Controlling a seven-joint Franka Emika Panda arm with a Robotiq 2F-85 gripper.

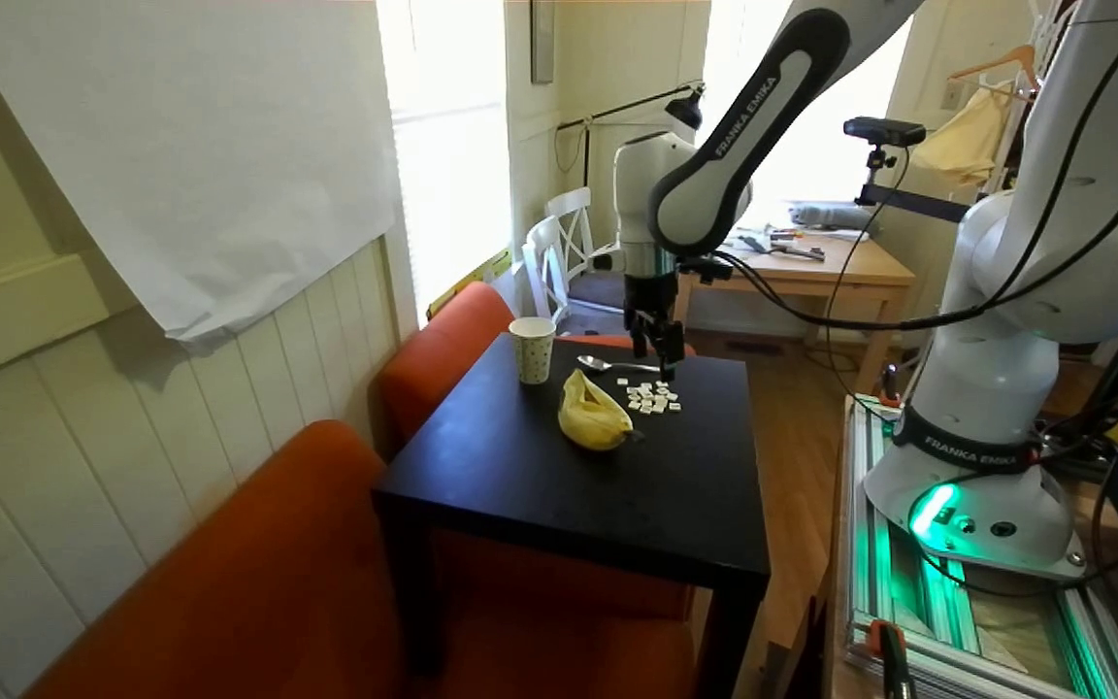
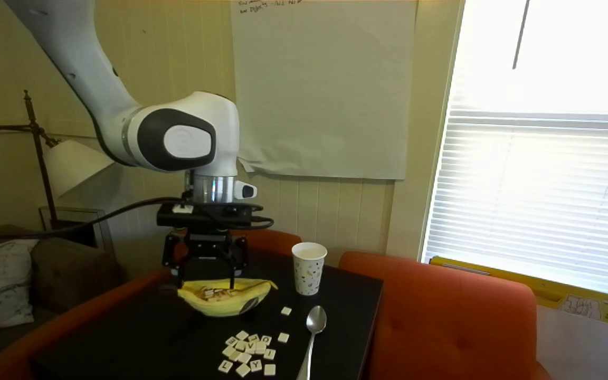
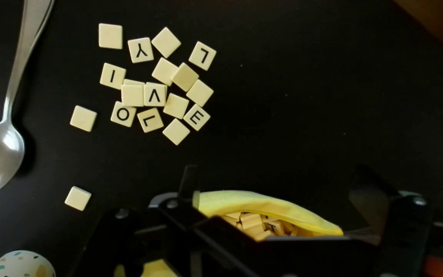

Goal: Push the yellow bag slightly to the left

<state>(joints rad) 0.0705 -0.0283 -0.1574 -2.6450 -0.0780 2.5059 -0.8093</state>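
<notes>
The yellow bag (image 1: 594,416) is a banana-shaped pouch lying on the black table. In an exterior view the bag (image 2: 225,306) gapes at the top and shows letter tiles inside. In the wrist view the bag (image 3: 260,200) lies at the bottom, partly hidden by the gripper's linkage. My gripper (image 2: 205,283) is open, pointing down beside the bag, one finger overlapping the opening in an exterior view and the other near the bag's end. The gripper also shows in an exterior view (image 1: 654,363) and in the wrist view (image 3: 278,190), its fingers wide apart with nothing gripped. I cannot tell whether a finger touches the bag.
Several loose letter tiles (image 2: 248,348) lie near the bag on the table (image 1: 520,485). A metal spoon (image 2: 315,322) lies beside the tiles. A patterned paper cup (image 2: 309,269) stands upright near the bag. Orange chairs (image 2: 441,306) surround the table.
</notes>
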